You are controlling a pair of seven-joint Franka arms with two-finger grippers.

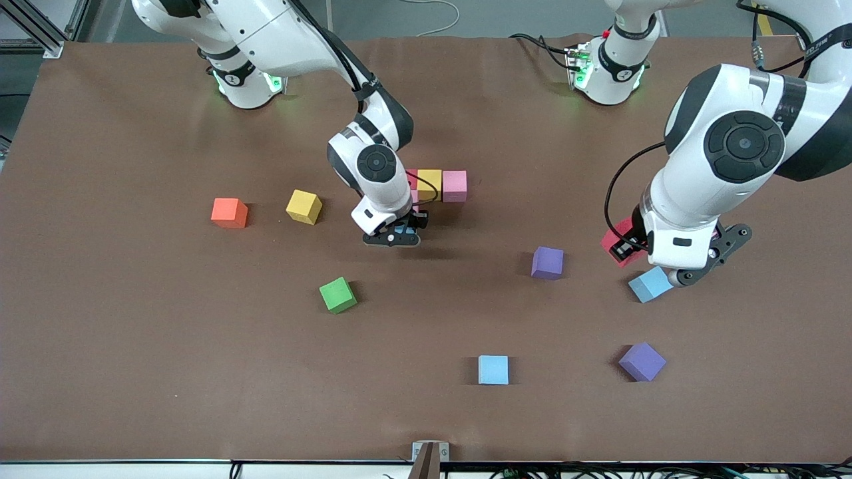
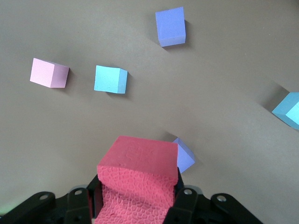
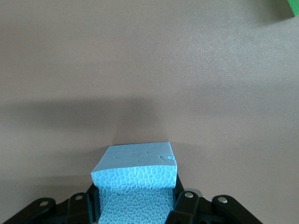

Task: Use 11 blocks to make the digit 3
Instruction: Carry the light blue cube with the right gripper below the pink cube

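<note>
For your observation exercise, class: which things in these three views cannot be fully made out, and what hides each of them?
- Front view: the row by the yellow block and pink block is partly hidden by the right arm, so its count is unclear.
- Front view: the right gripper covers most of its blue block.
- Front view: the left gripper partly covers its red block.

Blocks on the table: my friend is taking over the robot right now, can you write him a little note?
Left gripper: shut on a red block, up over the table toward the left arm's end, above a light blue block.
Right gripper: shut on a light blue block, low beside the started row.
Done: a short row with a yellow block and a pink block.
Left: loose orange block, yellow block, green block, two purple blocks, and another light blue block to place.
</note>
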